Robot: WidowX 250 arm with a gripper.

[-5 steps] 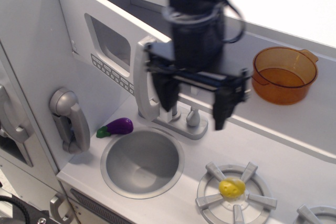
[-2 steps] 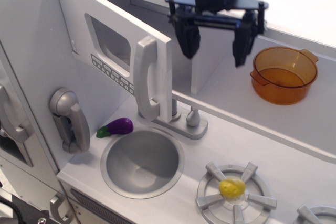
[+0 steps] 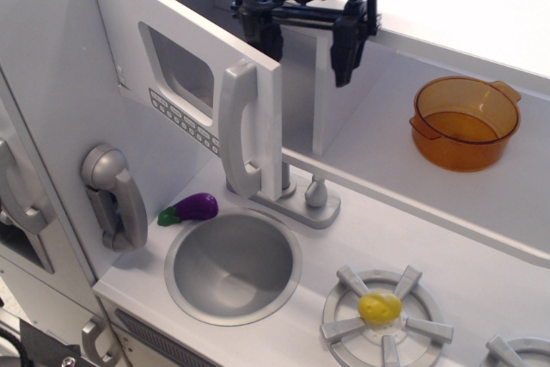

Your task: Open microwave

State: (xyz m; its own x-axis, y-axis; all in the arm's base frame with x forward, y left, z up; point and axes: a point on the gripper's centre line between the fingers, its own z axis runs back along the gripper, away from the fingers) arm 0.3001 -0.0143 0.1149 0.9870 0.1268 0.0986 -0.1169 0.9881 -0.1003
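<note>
Up at the top, the gripper [image 3: 308,39] is hanging with its jaws spread wide and holding nothing; one dark finger [image 3: 345,51] is pointing down over the shelf, the other is sitting just behind the upper corner of the door. Below and to the left, the microwave [image 3: 193,105] is standing with its flat door swung partly outward from the cabinet, showing the dark window, the row of small buttons and the long upright handle [image 3: 240,131] along its free edge. The gripper is hovering apart from that handle. Behind the door's free edge a faucet [image 3: 308,198] is rising beside the round sink [image 3: 232,266]. A purple eggplant [image 3: 192,207] is lying at the sink's left rim, near the wall phone [image 3: 113,195]. Further right, an orange pot [image 3: 466,122] is resting on the shelf, and a yellow piece [image 3: 380,306] is sitting on the burner [image 3: 385,316].
</note>
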